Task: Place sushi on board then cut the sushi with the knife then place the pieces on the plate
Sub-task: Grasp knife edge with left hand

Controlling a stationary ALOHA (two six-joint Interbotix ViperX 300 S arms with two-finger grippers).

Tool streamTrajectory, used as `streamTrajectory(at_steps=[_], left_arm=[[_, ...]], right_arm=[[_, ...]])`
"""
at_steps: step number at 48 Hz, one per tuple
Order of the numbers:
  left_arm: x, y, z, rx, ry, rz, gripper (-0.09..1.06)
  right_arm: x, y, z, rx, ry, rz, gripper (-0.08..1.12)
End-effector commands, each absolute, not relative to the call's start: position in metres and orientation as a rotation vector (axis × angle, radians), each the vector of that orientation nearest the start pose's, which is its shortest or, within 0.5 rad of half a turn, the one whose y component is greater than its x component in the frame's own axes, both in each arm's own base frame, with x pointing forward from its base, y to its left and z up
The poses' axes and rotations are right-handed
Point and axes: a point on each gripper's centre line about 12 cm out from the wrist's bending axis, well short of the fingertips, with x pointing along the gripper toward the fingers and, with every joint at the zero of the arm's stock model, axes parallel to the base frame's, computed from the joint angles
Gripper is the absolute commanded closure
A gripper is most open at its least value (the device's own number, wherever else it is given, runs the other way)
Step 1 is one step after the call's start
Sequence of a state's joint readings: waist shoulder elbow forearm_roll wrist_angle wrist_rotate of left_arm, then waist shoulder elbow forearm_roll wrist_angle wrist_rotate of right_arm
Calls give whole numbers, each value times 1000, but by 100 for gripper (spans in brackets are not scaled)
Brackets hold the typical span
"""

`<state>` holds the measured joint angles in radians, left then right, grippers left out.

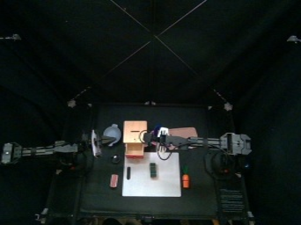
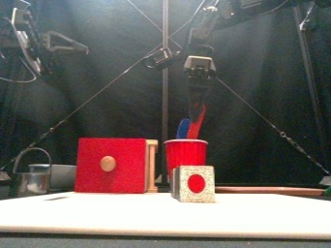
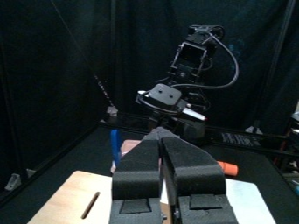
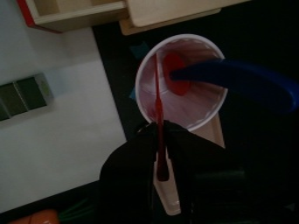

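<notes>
The white board (image 1: 165,186) lies at the front middle of the table as the cutting surface, and the job is set up on it. The sushi roll (image 2: 195,184), dark green blocks joined in 1 piece as far as I can see, already sits on the board near its middle, so by my reading the first step is done and the knife step is in hand. Just behind it stands the red cup (image 2: 188,155), which holds the 2 knives with their handles up. The right gripper (image 4: 162,144) hangs straight over the cup with its jaws clamped on the handle of the red knife (image 4: 159,118); the knife's lower end is inside the cup, so it is not yet free. A vertical hold suits drawing it straight up out of the cup.

Around this, the wooden box (image 2: 114,165) with its red drawer front stands left of the cup, close enough to crowd a sideways swing. The left gripper (image 3: 165,144) rests at the table's left, jaws pressed together on nothing. A small metal pail (image 2: 37,178) sits far left, and an orange toy (image 1: 185,182) lies at the board's right edge. The blue knife (image 4: 233,77) leans across the cup and could be dragged along. I cannot make out the plate
</notes>
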<state>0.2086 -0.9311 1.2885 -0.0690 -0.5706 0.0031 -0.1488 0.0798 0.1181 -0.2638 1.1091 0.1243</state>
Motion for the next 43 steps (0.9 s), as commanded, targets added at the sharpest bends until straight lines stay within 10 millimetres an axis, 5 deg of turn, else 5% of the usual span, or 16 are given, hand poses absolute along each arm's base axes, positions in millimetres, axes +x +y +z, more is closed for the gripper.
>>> streamTrajectory(at_steps=[1,14,26,43], left_arm=[[187,45,279,-37,-236,244,67],[188,45,280,-31,-238,242,67],[189,46,286,-28,-252,245,67],[200,43,284,6,-211,215,66]], right_arm=[[399,-90,277,-53,1249,-349,55],[385,-95,302,-101,1226,-400,56],[369,-97,353,-118,1111,-444,56],[326,-77,403,-7,852,-443,56]])
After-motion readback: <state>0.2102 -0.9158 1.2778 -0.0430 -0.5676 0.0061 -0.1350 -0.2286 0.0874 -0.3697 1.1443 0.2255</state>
